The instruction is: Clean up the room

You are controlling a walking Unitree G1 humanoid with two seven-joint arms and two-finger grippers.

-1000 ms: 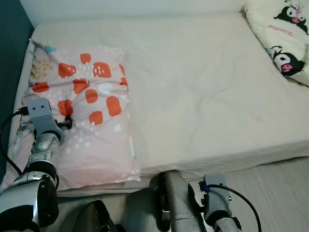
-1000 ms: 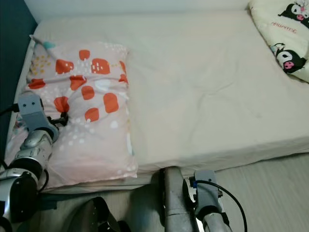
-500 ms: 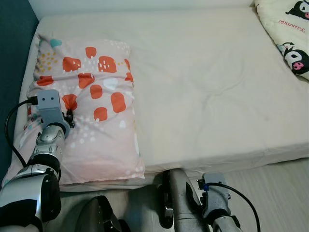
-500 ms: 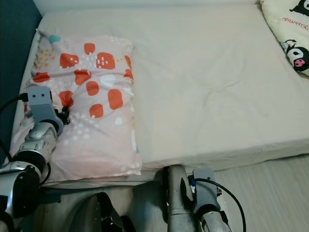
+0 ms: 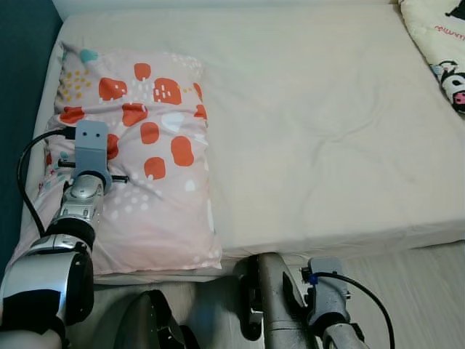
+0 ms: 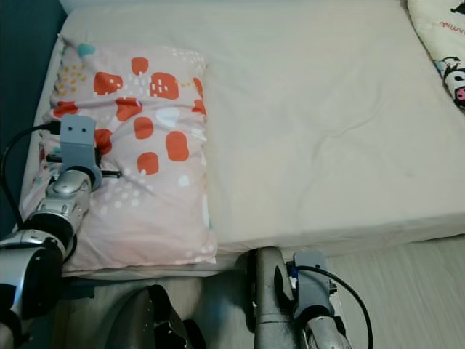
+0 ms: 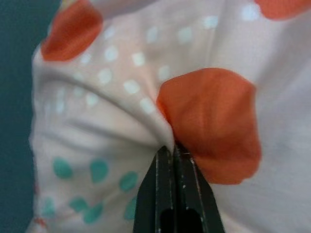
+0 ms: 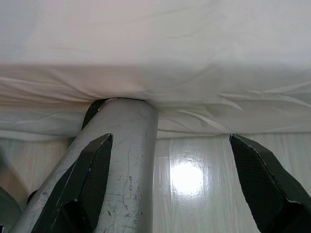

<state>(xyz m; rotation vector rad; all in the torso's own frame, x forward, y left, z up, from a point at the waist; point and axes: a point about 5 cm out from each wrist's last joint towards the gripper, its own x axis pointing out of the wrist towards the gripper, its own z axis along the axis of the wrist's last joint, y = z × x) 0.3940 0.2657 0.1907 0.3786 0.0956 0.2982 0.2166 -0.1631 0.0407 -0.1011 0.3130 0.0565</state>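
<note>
Left gripper [image 7: 172, 151] pinching the pillow [image 5: 149, 145]

Its jaws are pressed together on a fold of soft, spotted pink cotton, bunched at the pillow's left edge at the head of the smooth cream bed [image 5: 320, 116]. Over the last second the pillow has stayed in place on the bed, so any straightening has yet to show. The right gripper [image 8: 170, 179] hangs spread below, by the floor [image 5: 421, 291].
</note>
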